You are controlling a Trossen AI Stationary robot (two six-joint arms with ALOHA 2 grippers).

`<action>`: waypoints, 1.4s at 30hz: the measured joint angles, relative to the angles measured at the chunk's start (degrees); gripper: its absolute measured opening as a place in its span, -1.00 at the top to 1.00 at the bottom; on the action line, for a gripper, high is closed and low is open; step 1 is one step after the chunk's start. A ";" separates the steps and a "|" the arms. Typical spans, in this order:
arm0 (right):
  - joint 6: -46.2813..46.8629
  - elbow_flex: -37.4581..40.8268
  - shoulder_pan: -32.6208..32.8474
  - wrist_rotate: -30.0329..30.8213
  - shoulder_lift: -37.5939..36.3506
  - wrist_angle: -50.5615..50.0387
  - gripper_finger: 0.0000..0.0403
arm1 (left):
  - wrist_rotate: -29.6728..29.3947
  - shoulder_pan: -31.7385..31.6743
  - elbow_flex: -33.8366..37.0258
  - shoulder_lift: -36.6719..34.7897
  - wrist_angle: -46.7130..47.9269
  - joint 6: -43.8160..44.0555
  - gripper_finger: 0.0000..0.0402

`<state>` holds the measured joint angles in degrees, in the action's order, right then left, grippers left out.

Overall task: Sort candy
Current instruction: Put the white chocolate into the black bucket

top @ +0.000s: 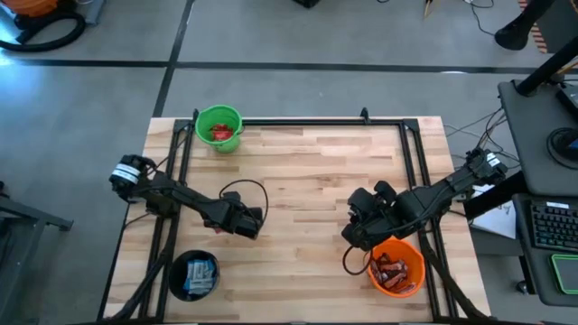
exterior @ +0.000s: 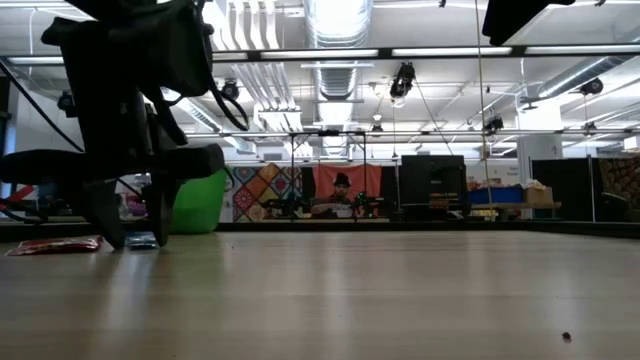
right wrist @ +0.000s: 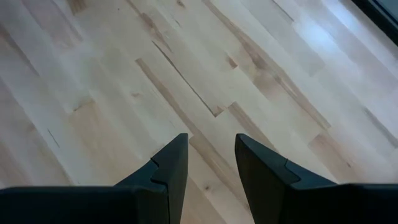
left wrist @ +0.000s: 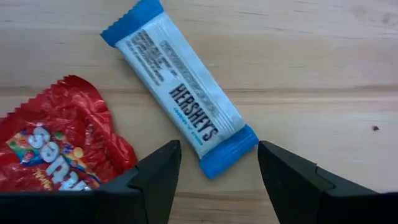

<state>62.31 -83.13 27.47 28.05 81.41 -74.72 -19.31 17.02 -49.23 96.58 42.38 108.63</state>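
A blue-and-white candy packet (left wrist: pixel 186 93) lies flat on the wooden table beside a red candy packet (left wrist: pixel 56 149). Both also show in the low view, the red packet (exterior: pixel 55 245) and the blue one (exterior: pixel 140 240). My left gripper (left wrist: pixel 217 158) is open and low over the table (top: pixel 248 221). Its fingers stand on either side of the blue-and-white packet's nearer blue end without touching it. My right gripper (right wrist: pixel 211 146) is mostly shut over bare wood (top: pixel 357 226), beside the orange bucket. In the high view my left gripper hides both packets.
A green bucket (top: pixel 219 126) with red packets stands at the far edge. A black bucket (top: pixel 194 273) with blue-and-white packets stands near left, and an orange bucket (top: pixel 397 266) with brown bars near right. A dark frame runs along the table's sides.
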 joint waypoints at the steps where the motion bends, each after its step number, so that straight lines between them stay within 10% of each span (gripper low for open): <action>1: -0.06 0.00 0.00 0.00 0.00 0.00 0.38 | 0.18 -0.21 0.00 -0.13 0.67 0.22 -0.01; 18: -0.66 0.00 0.00 0.00 0.00 0.02 0.38 | 0.18 -3.15 0.15 -0.12 2.60 3.45 -0.01; 28: -1.54 0.00 -0.03 0.00 0.00 0.04 0.38 | -1.56 -3.26 -0.52 -0.01 1.80 -13.51 -0.01; 42: -1.43 0.00 -0.03 0.02 0.00 0.09 0.38 | 0.39 -3.43 -3.22 -0.16 0.83 7.13 -0.01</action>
<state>60.88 -83.13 27.44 28.08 81.41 -74.63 -18.92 13.59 -52.45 96.42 43.21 115.75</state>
